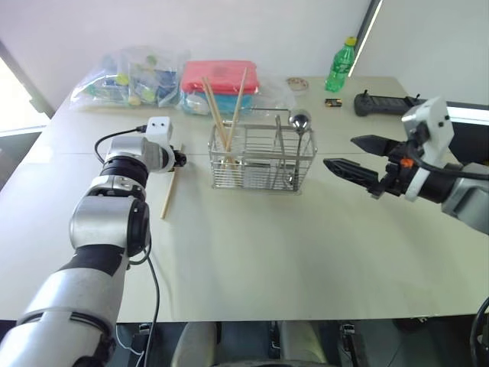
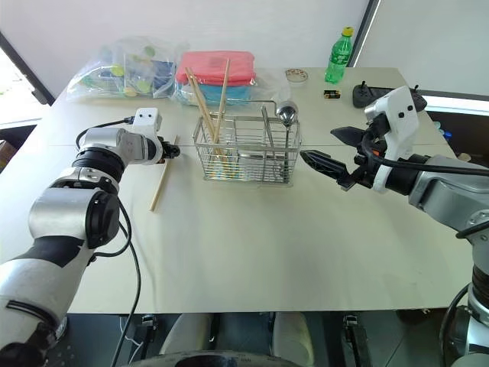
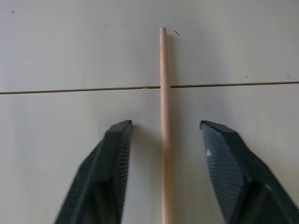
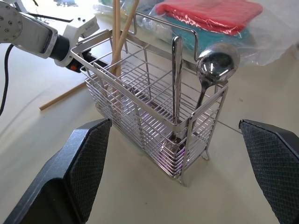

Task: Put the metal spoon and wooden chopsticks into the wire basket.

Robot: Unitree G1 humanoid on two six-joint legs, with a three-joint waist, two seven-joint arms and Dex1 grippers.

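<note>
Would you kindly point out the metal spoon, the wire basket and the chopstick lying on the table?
metal spoon (image 4: 217,62), right wrist view, on its round bowl.
wire basket (image 1: 263,164), left eye view, on its front wire wall.
chopstick on the table (image 3: 164,116), left wrist view, mid-shaft.

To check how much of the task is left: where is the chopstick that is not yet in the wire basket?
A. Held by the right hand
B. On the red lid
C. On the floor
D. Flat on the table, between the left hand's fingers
D: the chopstick lies on the table, the left hand straddling it, beside the wire basket.
</note>
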